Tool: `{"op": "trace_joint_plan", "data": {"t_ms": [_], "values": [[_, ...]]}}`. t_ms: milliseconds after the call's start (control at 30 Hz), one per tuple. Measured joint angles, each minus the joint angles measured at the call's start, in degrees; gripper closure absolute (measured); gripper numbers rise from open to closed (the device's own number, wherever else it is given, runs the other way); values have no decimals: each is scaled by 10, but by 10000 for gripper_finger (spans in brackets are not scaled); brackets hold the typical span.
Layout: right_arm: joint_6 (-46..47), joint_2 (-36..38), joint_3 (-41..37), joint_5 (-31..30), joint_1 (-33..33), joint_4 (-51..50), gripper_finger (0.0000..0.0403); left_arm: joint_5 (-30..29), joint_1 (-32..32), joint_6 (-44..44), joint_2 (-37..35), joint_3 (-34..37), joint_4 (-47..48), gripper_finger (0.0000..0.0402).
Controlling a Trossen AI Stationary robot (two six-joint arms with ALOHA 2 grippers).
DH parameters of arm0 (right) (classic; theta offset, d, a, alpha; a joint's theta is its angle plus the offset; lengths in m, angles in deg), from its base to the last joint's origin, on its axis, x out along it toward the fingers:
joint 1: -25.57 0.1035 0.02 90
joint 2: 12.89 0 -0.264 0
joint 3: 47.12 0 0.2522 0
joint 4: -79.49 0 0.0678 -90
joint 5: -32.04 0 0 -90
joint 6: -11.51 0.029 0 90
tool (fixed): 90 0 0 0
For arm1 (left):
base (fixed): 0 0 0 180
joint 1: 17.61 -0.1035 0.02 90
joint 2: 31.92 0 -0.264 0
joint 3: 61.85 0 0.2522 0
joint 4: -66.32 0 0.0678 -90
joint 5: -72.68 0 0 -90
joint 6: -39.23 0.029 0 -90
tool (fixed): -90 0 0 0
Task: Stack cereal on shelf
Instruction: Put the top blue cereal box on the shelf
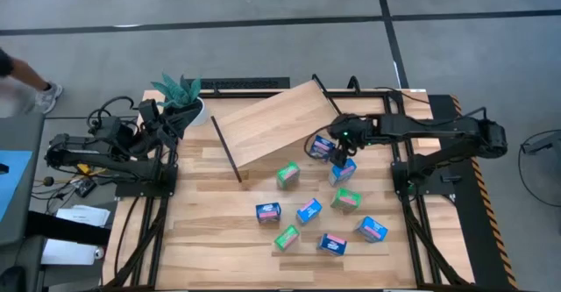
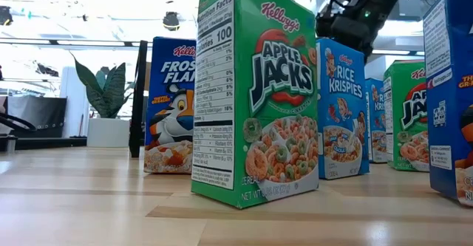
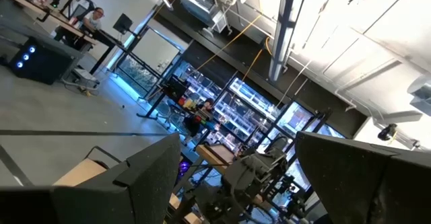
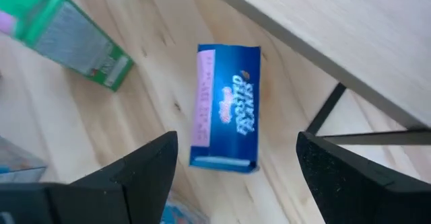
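Observation:
Several small cereal boxes, blue and green, are scattered on the wooden tabletop. They stand upright, like the green box nearest the low camera. The shelf, a light board, tilts on black rod legs at the far middle. My right gripper is open and hovers above a blue box standing upright by the shelf's right leg; its fingers stand on either side above the box, clear of it. My left gripper is open and empty at the far left.
A potted plant stands at the far left beside the left arm. A green box lies close to the blue one. Other boxes fill the table's middle and right. Bare wood shows on the table's near left.

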Motion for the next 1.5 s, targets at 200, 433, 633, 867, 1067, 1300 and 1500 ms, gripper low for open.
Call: {"op": "trace_joint_plan", "data": {"t_ms": [200,433,633,867,1067,1300,1500], "values": [[-10,-26,0,-9,0,2,76,0,0,0,0,0,1,119],[-8,-38,0,-6,0,5,81,0,0,0,0,0,5,119],[-6,-38,0,-4,0,0,132,0,0,0,0,0,11,119],[-6,-38,0,-2,0,-2,213,-3,0,0,0,0,11,119],[-11,-32,0,20,2,-3,243,-4,0,0,0,0,11,119],[-13,-13,0,22,23,-6,244,-8,0,-6,0,0,11,119],[-12,22,28,35,40,-24,243,-8,0,-8,0,0,11,119]]}}
